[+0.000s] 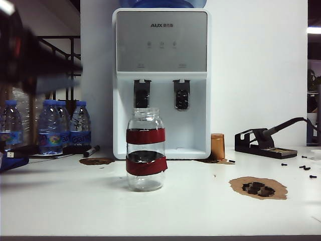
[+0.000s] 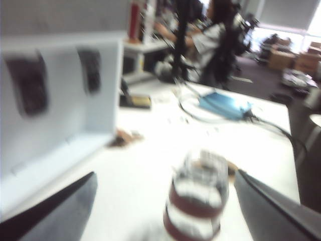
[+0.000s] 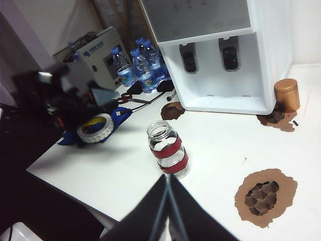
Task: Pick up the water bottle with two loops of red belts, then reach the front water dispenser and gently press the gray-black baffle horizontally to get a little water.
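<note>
The right claw [image 3: 168, 188] was held closed above the desk's [image 1: 60, 206] near edge, the water bottle [image 1: 146, 149] standing apart beyond it. The left claw [image 2: 165, 201] was spread wide, the bottle seen between its fingers [image 2: 65, 211], untouched. Brown patches [image 1: 258, 188] and blue-capped bottles [image 1: 50, 128] lay aside. At the far edge stood the water dispenser [image 1: 161, 75], its gray-black baffle [image 1: 141, 94] directly behind the bottle.

The clear water bottle [image 1: 146, 149] wears two dark-red bands (the water dispenser [image 1: 161, 83] is white, gray-panelled).
</note>
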`<state>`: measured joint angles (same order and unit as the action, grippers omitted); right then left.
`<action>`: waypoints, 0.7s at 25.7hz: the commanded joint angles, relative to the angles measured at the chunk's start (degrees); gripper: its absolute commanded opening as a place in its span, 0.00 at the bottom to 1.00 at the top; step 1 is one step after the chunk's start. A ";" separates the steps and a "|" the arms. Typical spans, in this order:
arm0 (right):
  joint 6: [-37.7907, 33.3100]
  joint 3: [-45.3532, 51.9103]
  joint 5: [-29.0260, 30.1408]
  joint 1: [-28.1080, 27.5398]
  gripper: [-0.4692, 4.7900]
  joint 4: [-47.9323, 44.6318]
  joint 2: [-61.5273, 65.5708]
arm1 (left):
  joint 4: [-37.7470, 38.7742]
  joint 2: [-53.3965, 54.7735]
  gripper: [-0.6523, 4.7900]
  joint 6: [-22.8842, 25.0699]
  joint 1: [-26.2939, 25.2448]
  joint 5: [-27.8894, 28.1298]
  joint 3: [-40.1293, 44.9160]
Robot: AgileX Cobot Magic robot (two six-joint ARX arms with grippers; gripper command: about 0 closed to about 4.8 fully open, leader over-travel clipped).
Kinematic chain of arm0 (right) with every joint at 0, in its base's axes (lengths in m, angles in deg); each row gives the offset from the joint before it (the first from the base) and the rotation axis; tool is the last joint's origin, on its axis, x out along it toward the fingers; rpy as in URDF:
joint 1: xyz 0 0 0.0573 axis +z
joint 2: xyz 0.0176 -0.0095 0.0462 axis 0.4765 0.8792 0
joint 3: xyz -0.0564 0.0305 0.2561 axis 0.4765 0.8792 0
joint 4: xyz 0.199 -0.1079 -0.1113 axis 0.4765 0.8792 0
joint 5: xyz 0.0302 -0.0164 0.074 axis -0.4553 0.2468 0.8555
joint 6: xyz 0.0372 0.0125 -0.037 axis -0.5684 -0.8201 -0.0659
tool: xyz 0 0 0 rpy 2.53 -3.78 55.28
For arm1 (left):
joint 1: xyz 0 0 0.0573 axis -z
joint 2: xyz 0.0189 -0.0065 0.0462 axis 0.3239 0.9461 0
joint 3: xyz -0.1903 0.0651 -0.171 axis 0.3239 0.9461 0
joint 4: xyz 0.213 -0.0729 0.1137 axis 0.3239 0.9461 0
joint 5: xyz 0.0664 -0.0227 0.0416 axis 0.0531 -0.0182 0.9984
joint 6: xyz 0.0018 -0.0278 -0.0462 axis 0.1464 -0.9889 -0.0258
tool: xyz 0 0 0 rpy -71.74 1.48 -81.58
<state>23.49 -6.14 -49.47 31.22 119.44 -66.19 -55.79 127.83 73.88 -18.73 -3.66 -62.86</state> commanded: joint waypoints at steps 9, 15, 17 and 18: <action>3.69 -6.10 -1.11 0.11 0.08 0.46 4.68 | -3.96 21.40 1.00 17.16 6.34 -10.40 -0.13; 4.28 -6.60 -1.36 0.11 0.08 1.05 5.79 | -9.81 21.81 1.00 17.16 13.05 -0.44 -0.15; 4.50 -6.64 -1.36 0.11 0.08 1.66 6.36 | -9.92 21.81 1.00 17.16 14.08 0.52 -0.15; 5.25 -6.64 -1.36 0.11 0.08 2.32 6.91 | -10.25 21.81 1.00 17.16 14.93 3.28 -0.15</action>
<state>27.84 -12.52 -50.79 31.24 121.32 -59.92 -64.97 149.69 90.82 -4.39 -2.76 -62.83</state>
